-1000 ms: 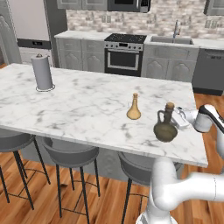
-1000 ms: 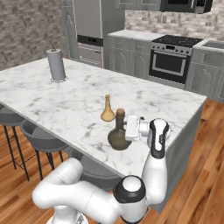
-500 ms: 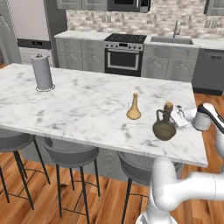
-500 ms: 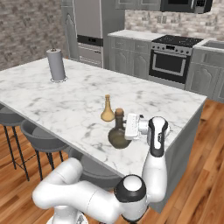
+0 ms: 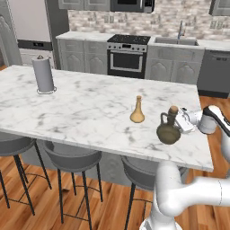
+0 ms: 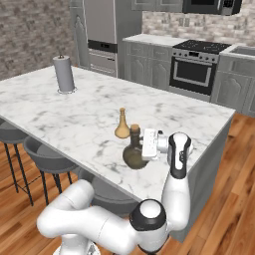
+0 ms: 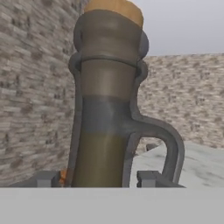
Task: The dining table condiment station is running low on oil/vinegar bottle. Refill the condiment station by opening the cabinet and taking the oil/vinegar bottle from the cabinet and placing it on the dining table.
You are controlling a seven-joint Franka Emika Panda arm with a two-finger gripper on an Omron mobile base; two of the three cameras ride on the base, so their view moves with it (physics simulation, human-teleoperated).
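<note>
The oil/vinegar bottle (image 5: 168,131) (image 6: 133,154), dark olive with a round belly and a tan cork, stands upright on the dining table (image 5: 81,112) (image 6: 74,114) near its right front corner. My gripper (image 5: 177,120) (image 6: 140,143) reaches in level from the right and is open around the bottle's neck. In the hand view the neck of the bottle (image 7: 105,109) rises between the two fingertips of the gripper (image 7: 98,179). Grey cabinets are in view beyond the table.
A small pale tan flask (image 5: 137,110) (image 6: 122,124) stands just behind and left of the bottle. A paper towel roll (image 5: 43,75) (image 6: 63,73) is at the table's far left. Grey stools (image 5: 72,155) line the front edge. The oven (image 5: 128,56) is beyond.
</note>
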